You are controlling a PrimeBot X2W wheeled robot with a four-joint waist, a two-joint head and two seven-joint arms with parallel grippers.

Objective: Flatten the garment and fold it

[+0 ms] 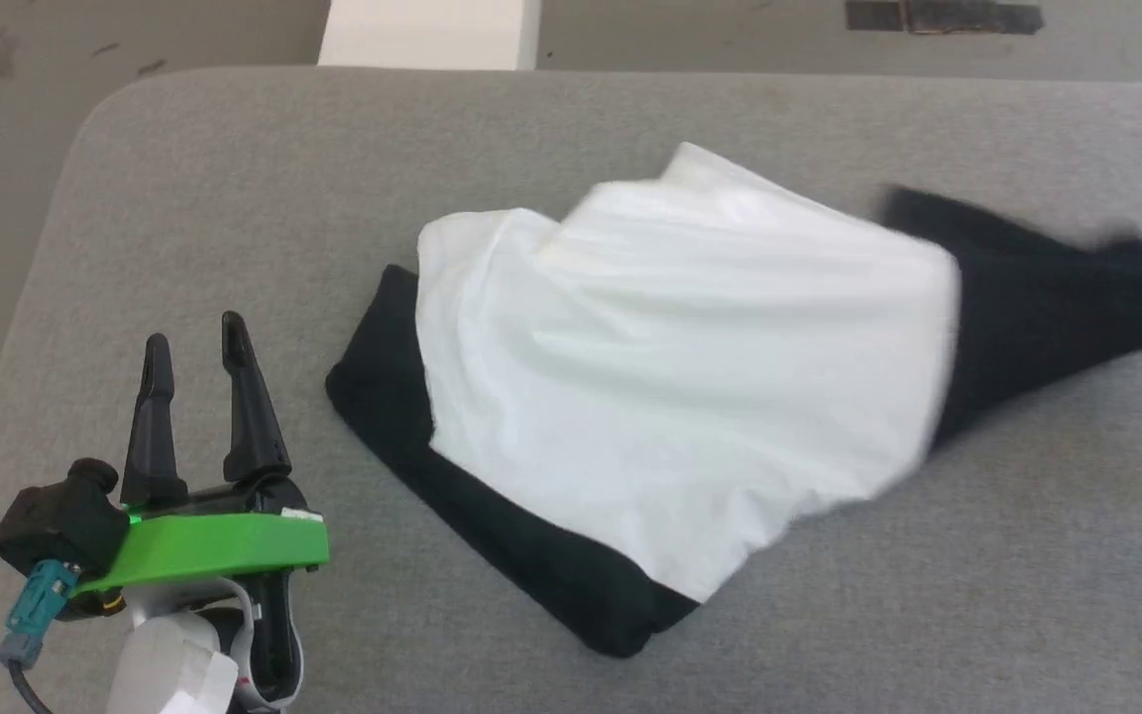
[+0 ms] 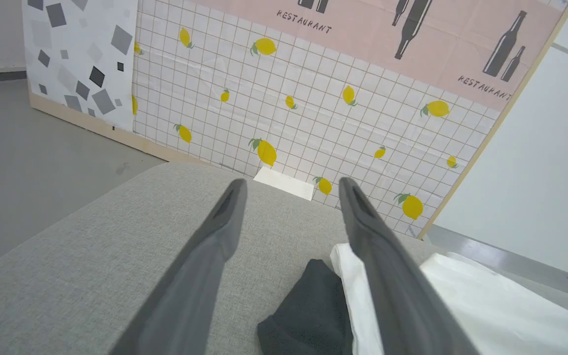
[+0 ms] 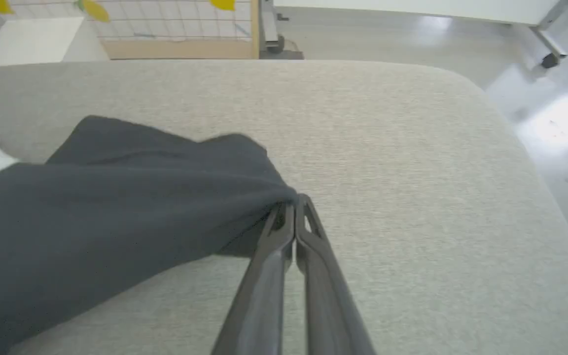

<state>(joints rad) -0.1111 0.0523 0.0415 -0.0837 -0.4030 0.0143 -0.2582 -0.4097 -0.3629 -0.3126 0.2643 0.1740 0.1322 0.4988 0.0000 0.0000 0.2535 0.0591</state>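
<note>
The garment (image 1: 670,367) lies bunched on the grey table (image 1: 234,198), its white body in the middle with a black band along its near-left edge. One black sleeve (image 1: 1047,288) stretches off to the right, pulled taut and blurred. In the right wrist view my right gripper (image 3: 291,202) is shut on the end of that black sleeve (image 3: 116,197), which is lifted slightly off the table. My left gripper (image 1: 196,342) stands open over bare table to the left of the garment, apart from it. The left wrist view shows the garment (image 2: 486,305) past my open left gripper (image 2: 291,190).
The table's rounded corners and edges show at the far left (image 1: 105,109) and, in the right wrist view, at the far right (image 3: 481,88), with floor beyond. A lemon-patterned panel (image 2: 313,98) stands behind the table. Bare grey cloth surface surrounds the garment.
</note>
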